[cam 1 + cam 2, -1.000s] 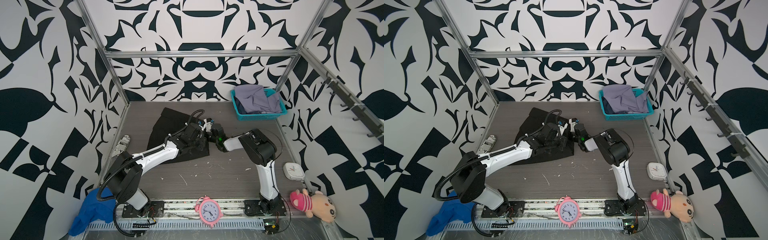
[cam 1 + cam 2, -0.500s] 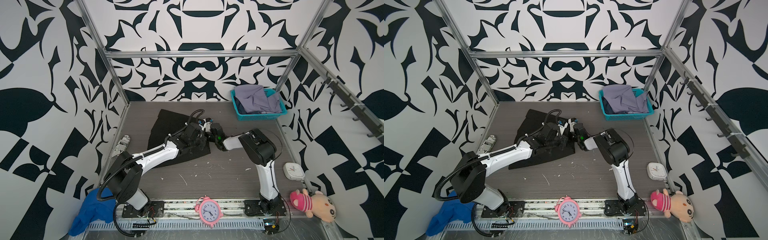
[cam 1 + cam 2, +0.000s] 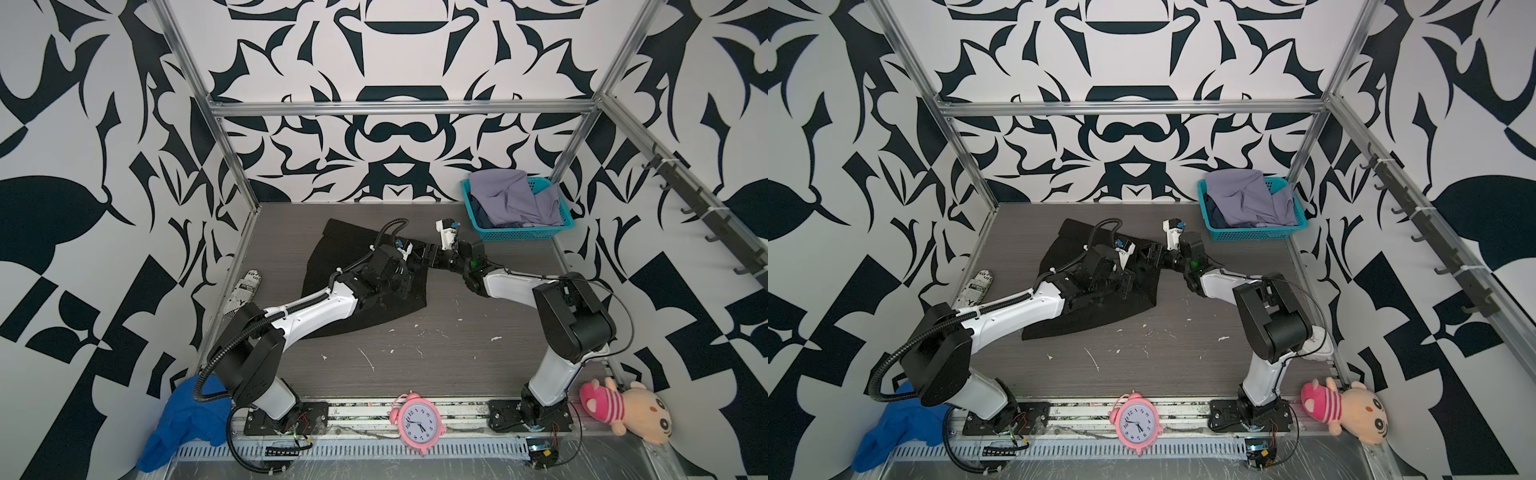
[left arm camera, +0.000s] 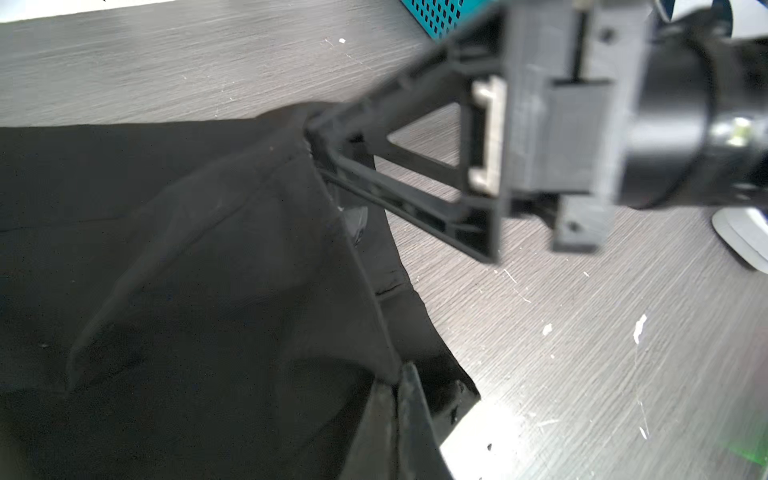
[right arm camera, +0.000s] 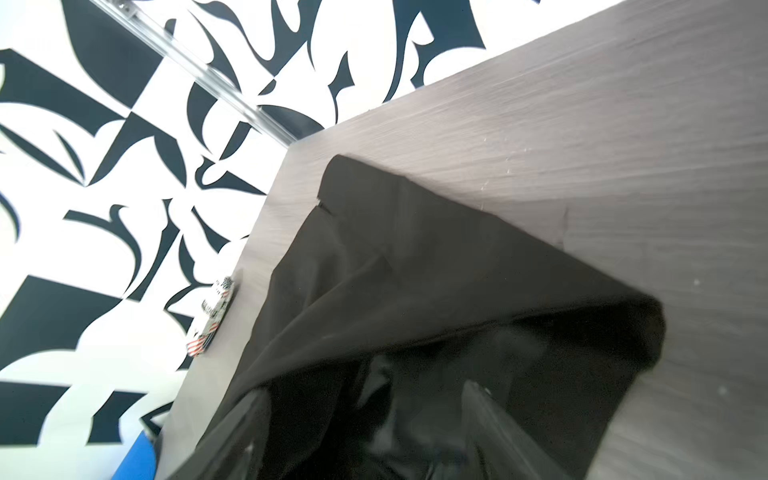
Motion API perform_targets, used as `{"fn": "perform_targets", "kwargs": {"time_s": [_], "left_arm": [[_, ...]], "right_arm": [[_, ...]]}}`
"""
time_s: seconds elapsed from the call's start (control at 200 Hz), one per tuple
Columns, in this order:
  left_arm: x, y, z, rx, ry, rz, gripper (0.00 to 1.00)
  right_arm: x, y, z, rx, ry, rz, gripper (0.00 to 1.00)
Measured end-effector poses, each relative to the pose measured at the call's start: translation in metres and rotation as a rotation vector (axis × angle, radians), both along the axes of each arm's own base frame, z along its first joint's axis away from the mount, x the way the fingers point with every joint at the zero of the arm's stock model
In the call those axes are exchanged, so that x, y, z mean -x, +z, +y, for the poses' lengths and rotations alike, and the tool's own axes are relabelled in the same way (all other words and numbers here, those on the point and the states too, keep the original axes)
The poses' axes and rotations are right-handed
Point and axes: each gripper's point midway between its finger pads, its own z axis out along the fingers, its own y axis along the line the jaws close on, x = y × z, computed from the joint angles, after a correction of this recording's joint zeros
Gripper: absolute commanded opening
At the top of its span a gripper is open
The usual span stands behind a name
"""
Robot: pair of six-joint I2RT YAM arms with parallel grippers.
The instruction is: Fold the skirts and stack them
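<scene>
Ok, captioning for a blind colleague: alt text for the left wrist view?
A black skirt lies on a grey table, one fold pinched up by the shut left gripper. The right gripper, jaws open, is at the skirt's edge; a teal basket shows behind it.

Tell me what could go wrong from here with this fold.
The right gripper stands open around a raised corner of the black skirt; backing out could snag it and undo the fold. The left gripper is shut on the skirt's edge close by, so the two could collide.
</scene>
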Motion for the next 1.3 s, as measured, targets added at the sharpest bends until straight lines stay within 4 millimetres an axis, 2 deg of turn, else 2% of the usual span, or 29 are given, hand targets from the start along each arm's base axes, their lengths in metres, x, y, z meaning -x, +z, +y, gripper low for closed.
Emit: {"fn": "perform_targets", "kwargs": {"time_s": [0.135, 0.21, 0.42, 0.5, 0.605, 0.755, 0.86, 0.98, 1.175, 1.3], "left_arm": [[0.0, 0.0, -0.001, 0.0, -0.006, -0.001, 0.01], [0.002, 0.0, -0.002, 0.001, -0.02, 0.001, 0.01], [0.005, -0.01, -0.014, 0.012, -0.069, 0.03, 0.03], [0.006, -0.018, -0.017, 0.01, -0.083, 0.048, 0.04], [0.008, -0.023, -0.02, 0.011, -0.099, 0.064, 0.06], [0.009, -0.019, -0.027, 0.039, -0.121, 0.058, 0.07], [0.007, -0.02, -0.039, 0.057, -0.147, 0.063, 0.07], [0.008, -0.03, -0.053, 0.065, -0.178, 0.077, 0.07], [0.013, -0.035, -0.061, 0.072, -0.203, 0.085, 0.07], [0.012, -0.031, -0.063, 0.087, -0.205, 0.073, 0.08]], "right_arm": [[0.012, -0.009, -0.016, -0.012, -0.004, 0.04, 0.57], [0.014, -0.015, -0.025, -0.027, -0.02, 0.063, 0.44], [0.004, -0.011, -0.033, -0.098, -0.047, 0.07, 0.39], [-0.001, -0.012, -0.035, -0.128, -0.053, 0.074, 0.24], [-0.004, -0.021, -0.041, -0.142, -0.072, 0.109, 0.19], [-0.003, -0.035, -0.05, -0.102, -0.112, 0.158, 0.11], [-0.003, -0.051, -0.053, -0.067, -0.125, 0.202, 0.1], [-0.007, -0.072, -0.047, -0.032, -0.121, 0.238, 0.1], [-0.016, -0.103, -0.026, -0.008, -0.097, 0.278, 0.11], [-0.024, -0.114, -0.006, 0.004, -0.069, 0.278, 0.11]]}}
